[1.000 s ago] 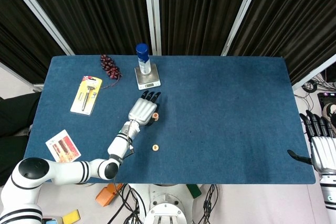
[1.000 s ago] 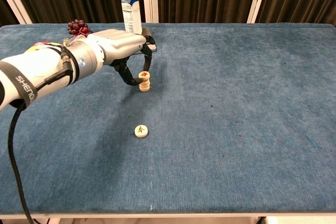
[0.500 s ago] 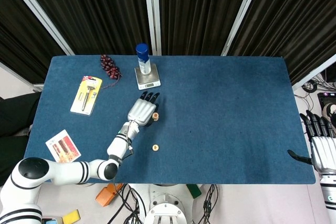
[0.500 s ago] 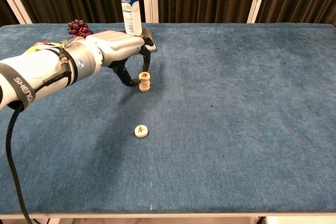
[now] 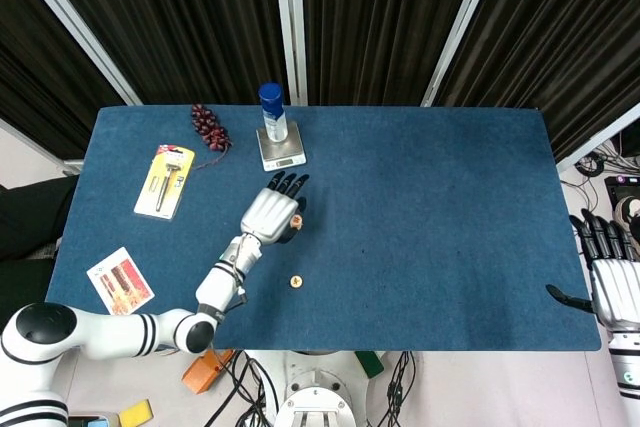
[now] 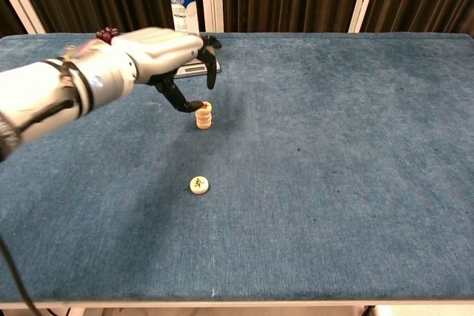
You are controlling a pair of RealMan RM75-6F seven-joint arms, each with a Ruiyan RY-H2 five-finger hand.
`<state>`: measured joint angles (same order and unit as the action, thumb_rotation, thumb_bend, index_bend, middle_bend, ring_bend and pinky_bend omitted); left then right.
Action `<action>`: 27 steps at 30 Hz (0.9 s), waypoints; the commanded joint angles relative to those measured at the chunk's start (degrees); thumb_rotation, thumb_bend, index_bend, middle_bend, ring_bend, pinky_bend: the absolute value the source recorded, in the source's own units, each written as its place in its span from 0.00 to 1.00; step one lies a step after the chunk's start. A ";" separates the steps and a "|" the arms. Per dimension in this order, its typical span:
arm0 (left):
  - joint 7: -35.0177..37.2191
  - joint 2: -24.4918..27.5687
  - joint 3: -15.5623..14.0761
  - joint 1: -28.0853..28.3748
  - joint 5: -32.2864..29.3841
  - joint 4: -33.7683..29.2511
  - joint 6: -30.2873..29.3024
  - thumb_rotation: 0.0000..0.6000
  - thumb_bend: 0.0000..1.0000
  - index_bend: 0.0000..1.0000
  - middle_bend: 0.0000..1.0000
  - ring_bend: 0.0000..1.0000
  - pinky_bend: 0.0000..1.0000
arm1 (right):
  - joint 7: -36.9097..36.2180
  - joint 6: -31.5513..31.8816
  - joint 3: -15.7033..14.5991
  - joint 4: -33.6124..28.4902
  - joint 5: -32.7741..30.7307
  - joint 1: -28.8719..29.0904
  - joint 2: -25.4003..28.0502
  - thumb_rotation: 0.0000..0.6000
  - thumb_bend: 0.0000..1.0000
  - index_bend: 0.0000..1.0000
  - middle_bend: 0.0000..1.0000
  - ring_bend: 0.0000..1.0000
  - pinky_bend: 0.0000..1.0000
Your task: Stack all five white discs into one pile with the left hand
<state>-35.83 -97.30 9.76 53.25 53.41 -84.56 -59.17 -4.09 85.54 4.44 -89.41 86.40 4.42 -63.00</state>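
A short pile of white discs (image 6: 204, 115) stands on the blue table (image 6: 333, 146), left of centre; the head view shows the pile (image 5: 296, 220) half hidden by my hand. One more white disc (image 6: 198, 184) with a black mark lies flat nearer the front edge, also visible as a lone disc (image 5: 296, 281) from above. My left hand (image 6: 159, 57) hovers just above and left of the pile, fingers spread, holding nothing; its thumb tip is close to the top disc. My right hand (image 5: 612, 282) hangs past the table's right edge, fingers extended and empty.
A blue-capped bottle (image 5: 272, 112) stands on a small scale (image 5: 281, 155) at the back. Dark grapes (image 5: 209, 126), a yellow package (image 5: 165, 179) and a card (image 5: 120, 278) lie on the left side.
My left hand has risen from around the pile and its fingers have spread; the pile now stands free. The lone disc and the right hand have not moved.
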 commanded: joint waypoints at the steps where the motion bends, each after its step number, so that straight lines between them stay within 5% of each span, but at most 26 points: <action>1: 3.04 4.64 -3.96 -3.53 8.82 -6.90 -4.23 1.00 0.30 0.39 0.00 0.00 0.00 | -0.08 0.08 0.02 0.08 0.18 0.07 -0.03 1.00 0.13 0.00 0.00 0.00 0.00; 10: 3.49 3.94 -12.17 -8.34 19.27 -7.87 -6.52 1.00 0.27 0.39 0.00 0.00 0.00 | -0.37 0.79 -0.25 0.36 0.79 -0.24 -0.06 1.00 0.13 0.00 0.00 0.00 0.00; 27: 1.71 -3.19 -12.85 -11.48 20.34 -0.27 -3.01 1.00 0.28 0.39 0.00 0.00 0.00 | 0.13 1.64 -0.36 -0.19 1.19 -0.66 0.22 1.00 0.13 0.00 0.00 0.00 0.00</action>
<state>-34.15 -100.33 -3.13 41.92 73.74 -84.99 -62.33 -3.95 87.19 4.07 -89.60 87.59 3.75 -62.79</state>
